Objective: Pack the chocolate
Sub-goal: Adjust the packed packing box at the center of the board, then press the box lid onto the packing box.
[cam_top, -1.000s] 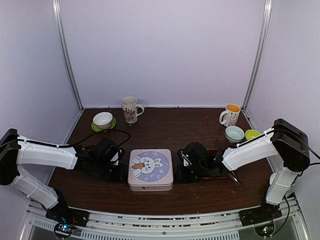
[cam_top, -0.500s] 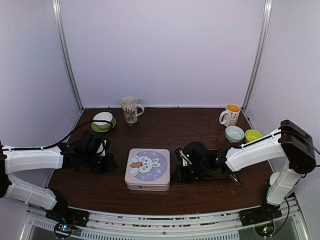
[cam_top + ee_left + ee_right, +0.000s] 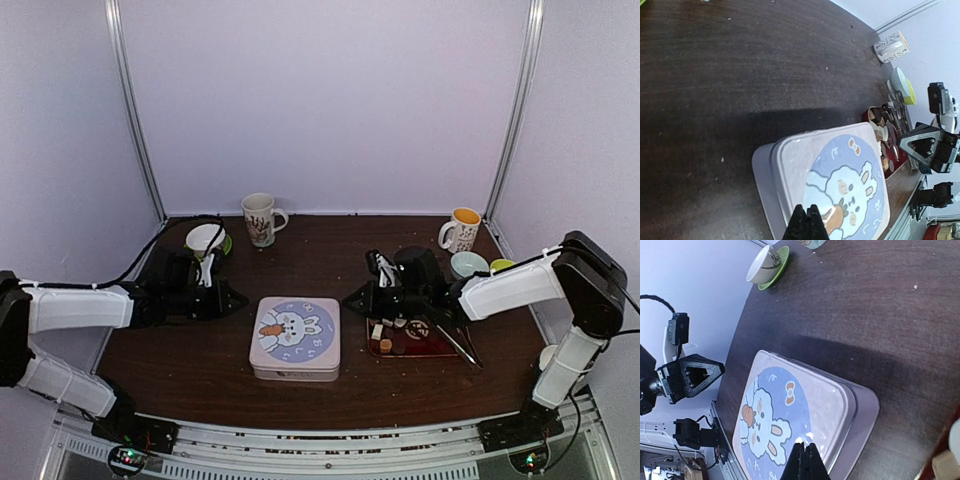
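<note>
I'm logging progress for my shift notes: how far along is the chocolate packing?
Done: nothing visibly; the tin is closed, contents hidden. In hand: nothing; both arms' jaws are shut and empty, either side of the tin. Left: chocolate lies on the red tray beside the tongs, so opening the tin and loading it remain.

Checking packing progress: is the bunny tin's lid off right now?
No, the bunny tin is covered by its lid, and chocolate pieces lie on the red tray beside it.

Lab enclosure: white panels [image 3: 320, 100], aluminium posts [image 3: 134, 110]
</note>
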`<state>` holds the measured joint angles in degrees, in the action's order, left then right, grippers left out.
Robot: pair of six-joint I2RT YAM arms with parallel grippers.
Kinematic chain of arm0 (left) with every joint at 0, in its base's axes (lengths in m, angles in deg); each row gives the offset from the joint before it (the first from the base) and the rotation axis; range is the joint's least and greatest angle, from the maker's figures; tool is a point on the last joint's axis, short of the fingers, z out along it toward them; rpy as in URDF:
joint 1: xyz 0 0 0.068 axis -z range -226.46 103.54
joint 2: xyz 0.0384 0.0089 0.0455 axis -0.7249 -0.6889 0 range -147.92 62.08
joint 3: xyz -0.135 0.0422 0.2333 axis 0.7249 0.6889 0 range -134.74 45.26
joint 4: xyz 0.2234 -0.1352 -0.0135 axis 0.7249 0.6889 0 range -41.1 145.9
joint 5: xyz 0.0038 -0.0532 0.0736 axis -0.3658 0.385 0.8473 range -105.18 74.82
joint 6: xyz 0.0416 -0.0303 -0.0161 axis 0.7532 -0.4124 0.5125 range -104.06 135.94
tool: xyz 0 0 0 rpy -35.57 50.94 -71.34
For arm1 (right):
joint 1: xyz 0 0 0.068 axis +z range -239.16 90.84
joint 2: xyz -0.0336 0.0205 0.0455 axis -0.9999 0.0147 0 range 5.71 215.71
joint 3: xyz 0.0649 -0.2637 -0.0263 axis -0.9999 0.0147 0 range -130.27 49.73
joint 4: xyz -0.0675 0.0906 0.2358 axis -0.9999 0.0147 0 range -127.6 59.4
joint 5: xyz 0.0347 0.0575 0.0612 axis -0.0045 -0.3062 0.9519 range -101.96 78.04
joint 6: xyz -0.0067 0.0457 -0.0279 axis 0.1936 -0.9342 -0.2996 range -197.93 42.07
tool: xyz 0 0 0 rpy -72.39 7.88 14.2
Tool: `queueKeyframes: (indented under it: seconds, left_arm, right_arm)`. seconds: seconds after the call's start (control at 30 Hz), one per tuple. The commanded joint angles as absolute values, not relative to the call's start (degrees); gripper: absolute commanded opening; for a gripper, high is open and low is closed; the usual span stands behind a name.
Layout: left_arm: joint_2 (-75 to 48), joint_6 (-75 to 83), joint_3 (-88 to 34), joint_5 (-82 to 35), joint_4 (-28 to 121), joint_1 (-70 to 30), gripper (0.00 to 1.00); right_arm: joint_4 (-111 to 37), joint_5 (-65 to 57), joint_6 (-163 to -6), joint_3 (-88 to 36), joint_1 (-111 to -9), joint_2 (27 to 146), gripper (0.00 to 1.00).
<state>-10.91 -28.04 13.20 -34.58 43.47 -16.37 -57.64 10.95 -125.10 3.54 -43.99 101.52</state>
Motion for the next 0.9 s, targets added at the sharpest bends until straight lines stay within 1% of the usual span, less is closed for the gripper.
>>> queueKeyframes:
  seconds: [0.0,0.17,0.33,0.43,0.67,0.77,0.87]
  left_arm:
    - [-18.5,-25.9,8.1,-41.3,31.3,-16.9,0.00]
    - [-23.8,-27.4,7.5,-44.7,24.5,-17.3,0.00]
    - [-23.9,-27.6,9.0,-43.8,22.3,-17.3,0.00]
    - [-24.2,-27.7,9.8,-43.7,21.6,-17.2,0.00]
    - [-27.6,-30.7,13.6,-43.5,15.3,-17.2,0.00]
    - [-29.3,-31.0,14.0,-43.8,13.9,-17.3,0.00]
    - [-29.0,-30.7,12.7,-44.2,14.7,-17.3,0.00]
  right_arm:
    - [-76.3,21.0,-128.8,1.5,-45.6,108.6,0.00]
    - [-80.1,22.1,-129.9,0.3,-46.1,113.2,0.00]
    - [-92.2,22.4,-134.9,4.4,-47.8,118.0,0.00]
    - [-96.7,23.9,-137.7,4.7,-48.4,119.5,0.00]
    - [-89.4,23.3,-133.1,2.5,-48.6,114.5,0.00]
    - [-87.8,22.5,-132.4,2.6,-48.4,115.8,0.00]
    - [-89.6,21.6,-132.7,3.8,-48.1,119.7,0.00]
